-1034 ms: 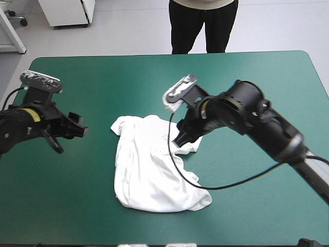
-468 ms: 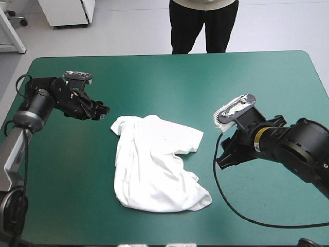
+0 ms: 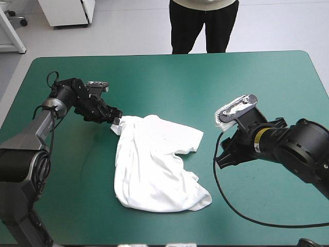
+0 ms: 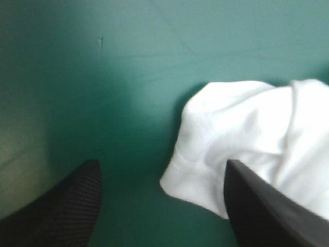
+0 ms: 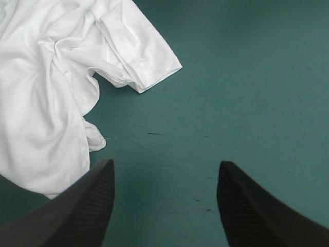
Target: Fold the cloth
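The white T-shirt (image 3: 154,164) lies loosely spread and wrinkled in the middle of the teal-green table, one sleeve (image 3: 186,140) pointing right. My left gripper (image 3: 116,118) is low at the shirt's far left corner. In the left wrist view that gripper (image 4: 162,165) is open and the corner of the T-shirt (image 4: 241,139) lies just ahead, reaching in between the fingers. My right gripper (image 3: 222,156) hovers to the right of the shirt, apart from it. In its own view the right gripper (image 5: 164,164) is open over bare cover, with the T-shirt (image 5: 51,77) and its sleeve ahead and to one side.
Bare teal-green cover (image 3: 257,87) surrounds the shirt on all sides. A black cable hangs in the air from the right gripper back along the arm.
My left gripper has moved down and right to the shirt's far left corner. The right gripper drew back rightward off the sleeve earlier and has held still since.
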`<state>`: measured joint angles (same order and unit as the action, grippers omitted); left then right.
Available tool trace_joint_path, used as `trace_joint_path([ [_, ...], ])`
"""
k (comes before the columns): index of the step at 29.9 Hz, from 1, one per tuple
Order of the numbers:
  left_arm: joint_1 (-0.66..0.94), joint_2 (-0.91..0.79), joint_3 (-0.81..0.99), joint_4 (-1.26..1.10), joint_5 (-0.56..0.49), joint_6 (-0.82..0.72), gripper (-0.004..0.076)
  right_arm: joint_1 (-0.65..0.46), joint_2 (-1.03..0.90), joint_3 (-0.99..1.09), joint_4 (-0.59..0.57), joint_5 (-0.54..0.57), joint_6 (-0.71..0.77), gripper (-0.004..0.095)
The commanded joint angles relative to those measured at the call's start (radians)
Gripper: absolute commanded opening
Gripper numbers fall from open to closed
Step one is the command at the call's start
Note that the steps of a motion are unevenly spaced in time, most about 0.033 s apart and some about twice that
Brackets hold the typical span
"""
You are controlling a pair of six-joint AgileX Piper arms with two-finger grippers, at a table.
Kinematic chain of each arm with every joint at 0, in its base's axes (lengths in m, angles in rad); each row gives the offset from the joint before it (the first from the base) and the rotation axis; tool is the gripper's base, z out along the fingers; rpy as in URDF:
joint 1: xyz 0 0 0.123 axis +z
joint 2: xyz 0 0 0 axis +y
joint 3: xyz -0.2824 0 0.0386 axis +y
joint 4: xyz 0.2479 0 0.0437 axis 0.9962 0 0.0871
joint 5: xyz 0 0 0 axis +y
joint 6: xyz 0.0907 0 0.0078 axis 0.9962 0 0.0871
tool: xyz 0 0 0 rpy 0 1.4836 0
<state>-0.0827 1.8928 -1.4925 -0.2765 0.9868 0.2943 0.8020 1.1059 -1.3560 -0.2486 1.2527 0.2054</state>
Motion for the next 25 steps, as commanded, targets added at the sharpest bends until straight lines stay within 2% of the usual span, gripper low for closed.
trace_joint_path([
  [1,-0.03,-0.014,-0.031,-0.006,0.0,0.011,0.0494,-0.006,-0.018,-0.024,-0.026,-0.005,0.007,0.0554],
  [8,-0.12,0.061,-0.031,0.106,-0.008,0.004,0.0487,-0.006,-0.018,-0.024,-0.026,-0.005,0.007,0.0554],
  [10,-0.135,0.068,-0.031,0.12,-0.01,0.004,0.0447,-0.006,-0.018,-0.024,-0.026,-0.005,0.007,0.0554],
  [11,-0.138,0.069,-0.031,0.133,-0.005,0.004,0.0409,-0.006,-0.018,-0.024,-0.026,-0.005,0.007,0.0554],
  [12,-0.14,0.069,-0.031,0.135,-0.001,0.004,0.0336,-0.006,-0.018,-0.024,-0.026,-0.005,0.007,0.0554],
  [15,-0.143,0.069,-0.031,0.128,0.01,0.012,0.0042,-0.006,-0.018,-0.024,-0.027,-0.005,0.013,0.0554],
  [16,-0.145,0.069,-0.031,0.128,0.01,0.022,-0.0002,-0.006,-0.018,-0.024,-0.027,-0.005,0.013,0.0554],
  [21,-0.147,0.067,-0.031,0.115,0.01,0.046,-0.0009,-0.006,-0.018,-0.022,-0.015,-0.005,0.02,0.0553],
  [25,-0.145,0.049,-0.031,0.141,0.005,0.046,-0.0009,-0.013,-0.007,0.03,0.096,-0.005,-0.024,0.0553],
])
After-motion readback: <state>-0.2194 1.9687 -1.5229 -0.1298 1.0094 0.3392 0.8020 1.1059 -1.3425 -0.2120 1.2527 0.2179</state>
